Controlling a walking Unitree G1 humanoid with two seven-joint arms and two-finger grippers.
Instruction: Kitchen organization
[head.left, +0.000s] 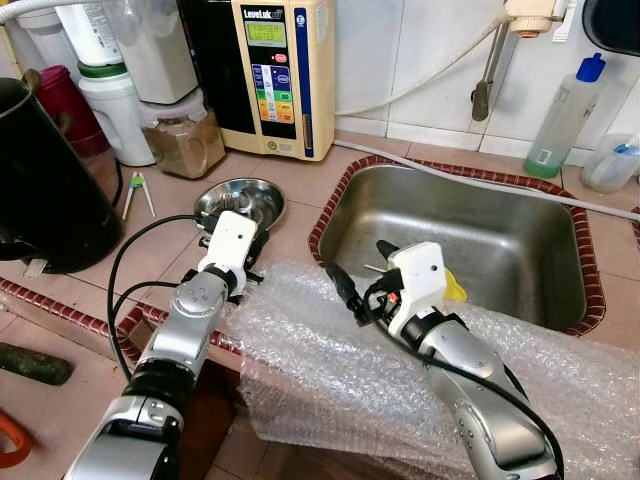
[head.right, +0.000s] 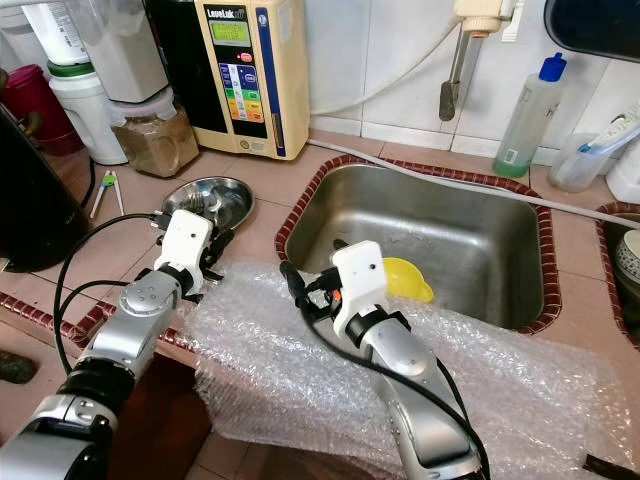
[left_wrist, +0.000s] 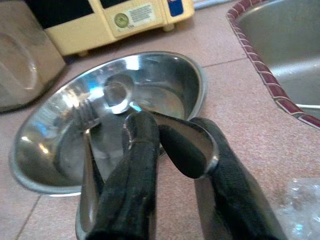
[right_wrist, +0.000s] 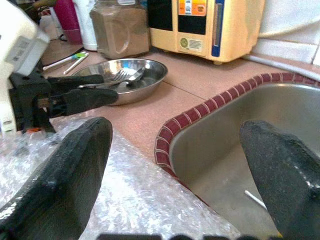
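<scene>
Left end effector sits low over the near rim of the steel bowl on the tiled counter, at about ten o'clock from the sink; its black fingers are clamped on the handle of a spoon, the metal pinched between the pads; a fork runs alongside, its tines up inside the bowl, touching the fingers, though whether it is gripped too I cannot tell; the spoon's head lies in the bowl's middle.

Right end effector hangs over the sink's near-left corner, fingers spread wide with nothing between them; a yellow object lies in the basin just behind its wrist; a sheet of bubble wrap drapes over the counter's front edge under both arms.

At twelve o'clock from the bowl stands a cream water ioniser; a jar of brown powder is at eleven; a black kettle sits at nine; a soap bottle stands behind the sink.
</scene>
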